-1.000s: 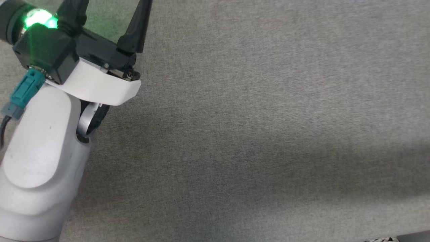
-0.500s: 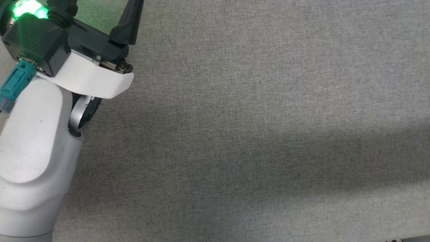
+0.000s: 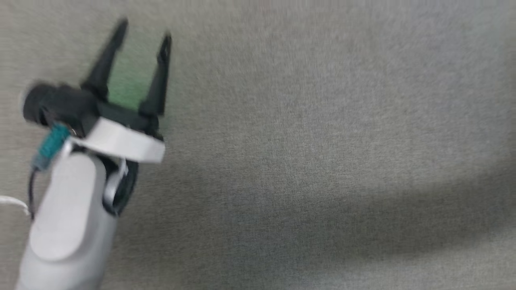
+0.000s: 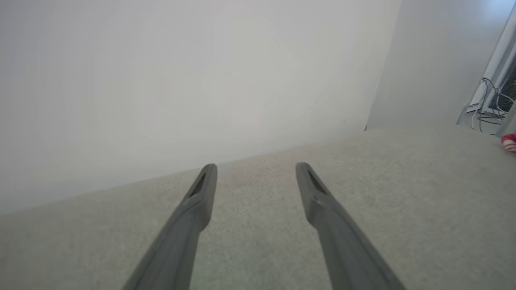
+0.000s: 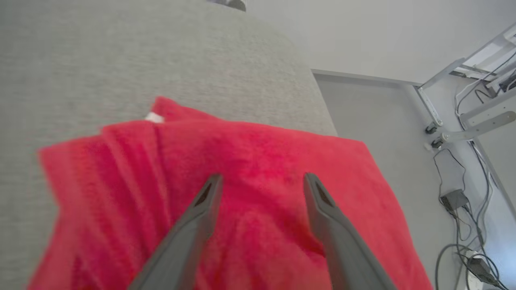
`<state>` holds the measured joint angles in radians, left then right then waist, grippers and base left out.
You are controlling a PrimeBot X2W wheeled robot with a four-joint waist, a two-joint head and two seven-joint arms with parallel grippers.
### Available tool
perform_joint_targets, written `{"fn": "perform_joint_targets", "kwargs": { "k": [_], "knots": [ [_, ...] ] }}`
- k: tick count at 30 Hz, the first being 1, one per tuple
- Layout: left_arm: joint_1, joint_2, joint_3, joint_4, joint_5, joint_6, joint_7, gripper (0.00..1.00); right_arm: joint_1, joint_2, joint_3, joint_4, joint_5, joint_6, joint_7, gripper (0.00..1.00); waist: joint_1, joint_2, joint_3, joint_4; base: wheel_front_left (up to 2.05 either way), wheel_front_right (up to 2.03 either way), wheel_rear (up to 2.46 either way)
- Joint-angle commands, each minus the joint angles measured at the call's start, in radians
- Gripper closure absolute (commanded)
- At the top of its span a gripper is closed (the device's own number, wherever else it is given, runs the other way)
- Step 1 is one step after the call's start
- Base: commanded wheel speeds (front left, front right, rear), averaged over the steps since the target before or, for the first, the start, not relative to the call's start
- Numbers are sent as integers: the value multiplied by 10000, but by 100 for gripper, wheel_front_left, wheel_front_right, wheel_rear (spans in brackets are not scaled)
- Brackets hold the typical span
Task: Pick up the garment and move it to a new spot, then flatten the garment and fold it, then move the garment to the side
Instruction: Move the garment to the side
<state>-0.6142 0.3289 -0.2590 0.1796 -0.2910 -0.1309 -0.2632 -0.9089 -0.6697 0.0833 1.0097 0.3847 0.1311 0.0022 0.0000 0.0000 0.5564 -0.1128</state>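
A white wall (image 4: 161,80) stood behind the grey fabric surface (image 3: 322,141). The red garment (image 5: 262,149) lay rumpled at that surface's edge. Over the garment hung the right gripper (image 5: 263,177), fingers apart and empty. The left gripper (image 3: 145,31), likewise spread, hovered over bare fabric. Cables (image 5: 459,241) trailed on the floor beyond the surface's edge.

Probably a lab or office: bare pale walls (image 4: 161,80), a metal desk frame (image 5: 469,129), loose cables (image 5: 456,219) on the floor (image 5: 375,108).
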Motion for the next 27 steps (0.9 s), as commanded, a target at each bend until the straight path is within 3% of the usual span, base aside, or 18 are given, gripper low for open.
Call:
{"fn": "perform_joint_targets", "kwargs": {
  "k": [1,14,20,27],
  "knots": [
    [503,-104,119,160,25,9,-18,0,330,219,326,-287,304,-7,-147,0,0,0,-982,352,0,0,0],
    [3464,-1053,1212,1072,-334,9,-19,0,3237,1614,2551,-2686,2121,-7,-1168,0,0,0,-3523,1261,0,0,0],
    [4648,-1339,1603,1240,-364,11,-17,0,4401,2196,2592,-2648,1990,-6,-2239,0,0,0,-4498,1454,0,0,0],
    [5590,-1551,1919,1119,-376,9,-17,0,5347,2788,1516,-2829,1655,-6,-2670,0,0,0,-5268,1594,0,0,0]
  ]
}}
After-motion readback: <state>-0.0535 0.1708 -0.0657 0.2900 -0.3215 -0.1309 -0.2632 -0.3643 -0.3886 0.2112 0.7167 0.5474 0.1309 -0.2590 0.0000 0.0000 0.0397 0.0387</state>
